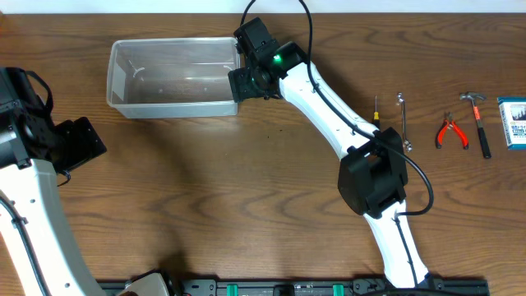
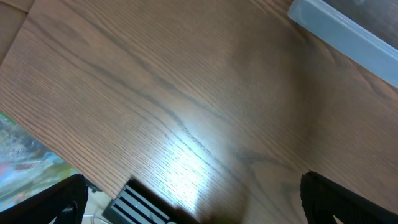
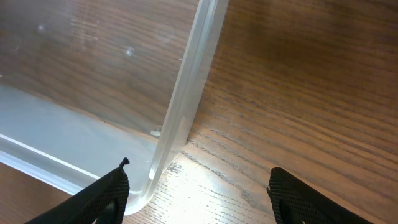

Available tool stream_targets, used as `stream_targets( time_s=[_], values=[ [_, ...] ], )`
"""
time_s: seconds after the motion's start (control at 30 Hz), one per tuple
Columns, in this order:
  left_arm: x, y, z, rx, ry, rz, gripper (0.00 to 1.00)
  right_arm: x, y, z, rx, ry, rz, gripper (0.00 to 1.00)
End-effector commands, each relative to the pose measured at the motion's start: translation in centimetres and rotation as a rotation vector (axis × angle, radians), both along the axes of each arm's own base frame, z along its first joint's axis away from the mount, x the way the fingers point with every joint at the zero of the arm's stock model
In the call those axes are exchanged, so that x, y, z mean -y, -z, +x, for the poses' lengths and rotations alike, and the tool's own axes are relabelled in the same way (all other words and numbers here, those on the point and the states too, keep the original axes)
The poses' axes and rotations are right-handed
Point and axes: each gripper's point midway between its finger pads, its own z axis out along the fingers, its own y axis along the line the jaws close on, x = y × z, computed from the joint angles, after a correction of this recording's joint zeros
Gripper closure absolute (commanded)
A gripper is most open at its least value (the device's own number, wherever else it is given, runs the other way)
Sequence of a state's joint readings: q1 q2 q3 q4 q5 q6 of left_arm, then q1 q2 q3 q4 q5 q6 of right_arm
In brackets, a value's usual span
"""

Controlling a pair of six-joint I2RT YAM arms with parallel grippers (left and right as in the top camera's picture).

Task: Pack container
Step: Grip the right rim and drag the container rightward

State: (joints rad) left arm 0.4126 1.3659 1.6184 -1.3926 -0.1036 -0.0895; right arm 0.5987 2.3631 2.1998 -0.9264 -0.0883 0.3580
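Observation:
The container (image 1: 164, 82) is a clear plastic bin at the back left of the table, with nothing showing inside. My right gripper (image 1: 237, 85) is at its right end wall. In the right wrist view the jaws (image 3: 200, 183) stand open astride that wall (image 3: 186, 93): the left finger (image 3: 106, 199) is inside the bin close to the rim, and the right finger is well outside over the wood. My left gripper (image 1: 90, 146) hangs wide open over bare table at the left, with nothing between its fingers (image 2: 199, 199). A corner of the container (image 2: 348, 31) shows in its view.
At the back right lie a screwdriver (image 1: 376, 111), a wrench (image 1: 403, 119), red-handled pliers (image 1: 451, 131), a hammer (image 1: 479, 123) and a small blue-and-white box (image 1: 514, 123). A black rail (image 1: 329, 288) runs along the front edge.

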Motion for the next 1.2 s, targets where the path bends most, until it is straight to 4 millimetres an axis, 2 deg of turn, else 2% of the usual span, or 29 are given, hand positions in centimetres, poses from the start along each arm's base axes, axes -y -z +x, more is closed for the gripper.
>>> stream_targets(
  time_s=[0.0,0.17,0.4,0.6,0.7,0.93,1.17],
  values=[
    [0.0,-0.5,0.0,0.012,-0.001,-0.002,0.02,0.4,0.2,0.6,0.005,0.022,-0.006,0.27],
    [0.0,-0.5,0.0,0.011,-0.001,-0.002,0.02,0.4,0.6,0.6,-0.001,0.022,-0.01,0.27],
    [0.0,-0.5,-0.1,0.008,-0.001,-0.003,0.02,0.7,3.6,0.1,-0.062,0.018,-0.044,0.23],
    [0.0,-0.5,-0.1,0.008,-0.001,-0.003,0.02,0.7,3.4,0.3,-0.055,0.02,-0.04,0.24],
    [0.0,-0.5,-0.1,0.008,-0.001,-0.003,0.02,0.8,3.4,0.3,-0.057,0.022,-0.042,0.28],
    [0.0,-0.5,-0.1,0.008,-0.001,-0.003,0.02,2.2,3.6,0.4,-0.08,0.044,-0.065,0.32],
    [0.0,-0.5,-0.1,0.009,-0.001,-0.002,0.02,4.3,2.8,1.3,-0.092,0.09,-0.072,0.46]
  ],
)
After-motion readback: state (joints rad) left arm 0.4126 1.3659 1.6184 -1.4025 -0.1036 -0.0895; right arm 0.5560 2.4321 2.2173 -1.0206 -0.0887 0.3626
